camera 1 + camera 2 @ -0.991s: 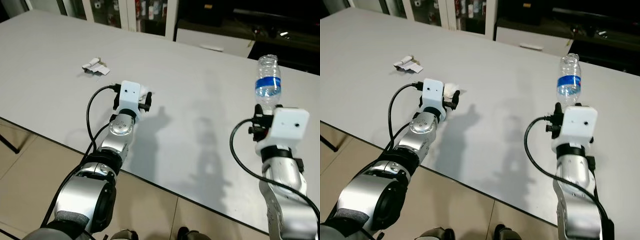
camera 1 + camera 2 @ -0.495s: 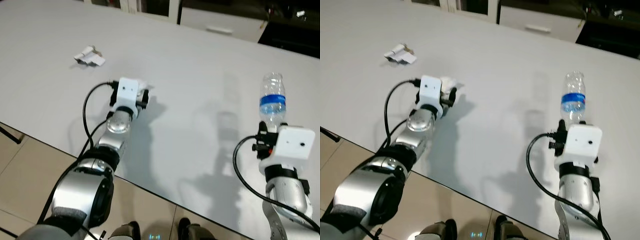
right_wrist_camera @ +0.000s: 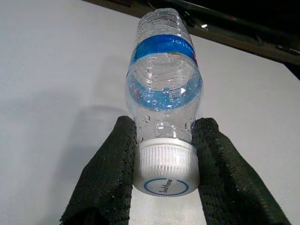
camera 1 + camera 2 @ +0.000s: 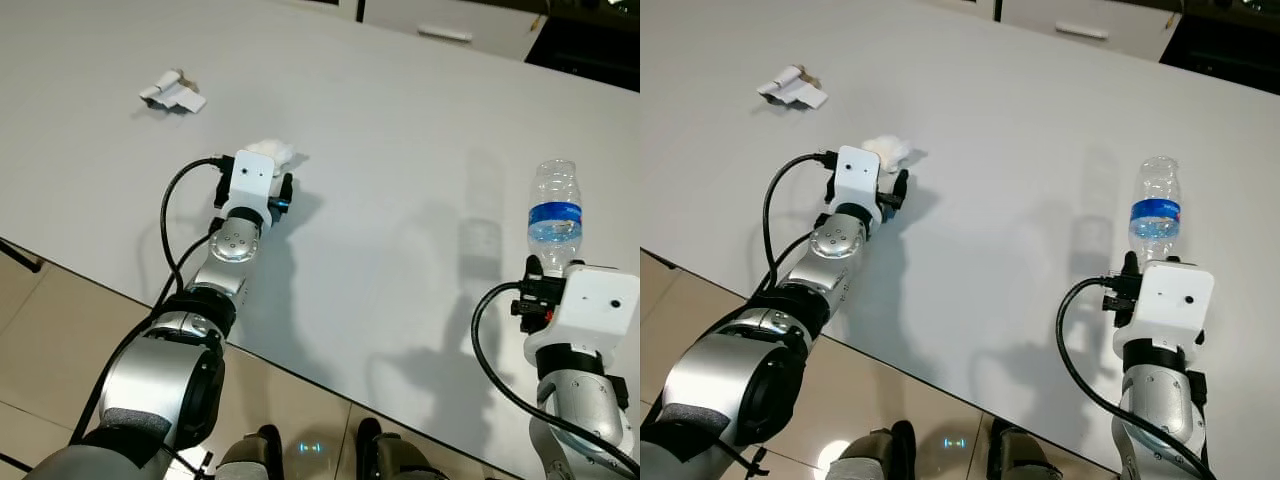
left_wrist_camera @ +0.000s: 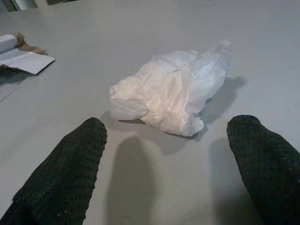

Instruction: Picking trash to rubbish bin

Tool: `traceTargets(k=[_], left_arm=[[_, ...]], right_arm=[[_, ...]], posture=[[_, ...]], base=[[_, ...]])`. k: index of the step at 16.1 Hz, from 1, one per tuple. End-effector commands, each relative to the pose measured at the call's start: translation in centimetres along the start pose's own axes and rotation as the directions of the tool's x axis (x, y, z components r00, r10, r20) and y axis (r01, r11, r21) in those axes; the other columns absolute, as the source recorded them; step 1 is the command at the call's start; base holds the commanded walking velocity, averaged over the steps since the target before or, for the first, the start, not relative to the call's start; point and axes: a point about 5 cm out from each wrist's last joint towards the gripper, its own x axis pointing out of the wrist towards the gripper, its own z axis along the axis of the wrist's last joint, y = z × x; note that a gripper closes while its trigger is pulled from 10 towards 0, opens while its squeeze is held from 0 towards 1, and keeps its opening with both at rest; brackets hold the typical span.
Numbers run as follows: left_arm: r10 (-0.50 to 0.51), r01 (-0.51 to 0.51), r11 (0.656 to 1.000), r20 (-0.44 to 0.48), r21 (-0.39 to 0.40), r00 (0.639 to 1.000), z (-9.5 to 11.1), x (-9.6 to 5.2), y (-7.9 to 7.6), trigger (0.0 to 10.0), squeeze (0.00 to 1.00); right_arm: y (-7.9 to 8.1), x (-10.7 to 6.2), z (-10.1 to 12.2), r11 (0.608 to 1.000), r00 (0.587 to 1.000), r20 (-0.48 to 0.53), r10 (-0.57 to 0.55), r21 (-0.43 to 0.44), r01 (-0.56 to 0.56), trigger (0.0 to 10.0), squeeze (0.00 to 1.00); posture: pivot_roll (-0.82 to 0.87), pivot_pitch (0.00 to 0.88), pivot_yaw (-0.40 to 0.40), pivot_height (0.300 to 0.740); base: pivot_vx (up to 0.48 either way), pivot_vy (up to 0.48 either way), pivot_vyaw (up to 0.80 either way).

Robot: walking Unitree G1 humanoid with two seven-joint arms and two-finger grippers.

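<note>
A: Bright, even light on the table [image 4: 400, 120], and the head views are sharp.
B: Soft double shadows fall beyond the arms, and a lamp glints off the floor [image 4: 310, 447].
A: At the wrists, the near fingers [image 5: 61, 173] blur and the tissue [image 5: 168, 93] glows warm.

This looks like a meeting room or a dining area, though the pictures do not settle whether it is a home or an office. A very large, plain pale grey table [image 4: 400, 130] takes up most of the scene, with a thin dark edge along its near side. Below that edge lies a floor of big, glossy beige tiles [image 4: 40, 330] with pale joints. At the far right, beyond the table, stands a low white cabinet [image 4: 1090, 25] with a dark space beside it.
</note>
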Motion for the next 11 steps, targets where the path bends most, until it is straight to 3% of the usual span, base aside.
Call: traceTargets(k=[1,7,11], left_arm=[[0.013,-0.013,1.0,0.007,0.016,1.0,0.3,0.2,0.2,10.0,0.0],[-0.064,0.064,0.998,0.017,-0.009,0.998,0.5,0.2,-1.2,10.0,0.0],[-0.127,0.127,0.992,0.04,0.021,0.991,1.2,0.2,-2.5,10.0,0.0]], right_arm=[[-0.4,-0.4,0.3,1.0,1.0,-0.001,-0.017,-0.008,0.017,10.0,0.0],[-0.5,-0.9,0.3,1.0,1.0,-0.015,-0.022,-0.012,0.022,10.0,0.0],[-0.9,-1.7,0.2,0.999,0.999,-0.035,-0.039,-0.022,0.039,10.0,0.0]], posture=[[-0.11,0.286,-0.011,0.74],[-0.13,0.305,-0.004,0.74],[-0.17,0.331,-0.008,0.74]], base=[[0.0,0.0,0.0],[0.0,0.0,0.0],[0.0,0.0,0.0]])
